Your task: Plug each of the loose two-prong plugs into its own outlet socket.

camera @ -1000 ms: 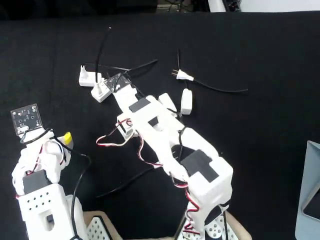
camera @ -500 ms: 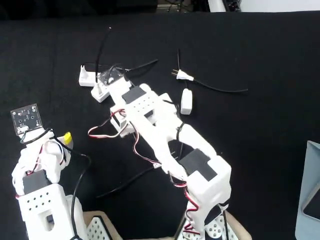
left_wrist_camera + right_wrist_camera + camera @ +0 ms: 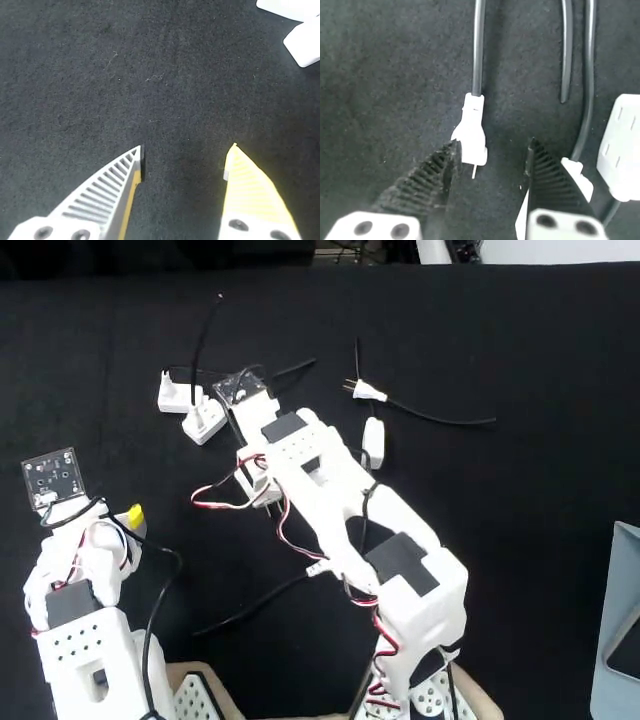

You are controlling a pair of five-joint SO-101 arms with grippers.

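Cords (image 3: pixel 207 330) and 2 socket blocks (image 3: pixel 203 422) crowd the plug (image 3: pixel 472 135); the far cloth (image 3: pixel 520 330) lies open.

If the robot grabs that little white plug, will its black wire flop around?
Probably. The white plug looks small and rigid, so it should lift easily. Its thin black wire lies loose on the cloth, so it will likely dangle and drag, maybe twisting the plug.

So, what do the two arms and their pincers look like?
The left arm and right arm are white blocky plastic with black rectangular panels and loose red, white and black wires. The left arm carries a small square circuit board. The left pincer has one white ribbed finger and one yellow. The right pincer has black ribbed fingers on white bases.
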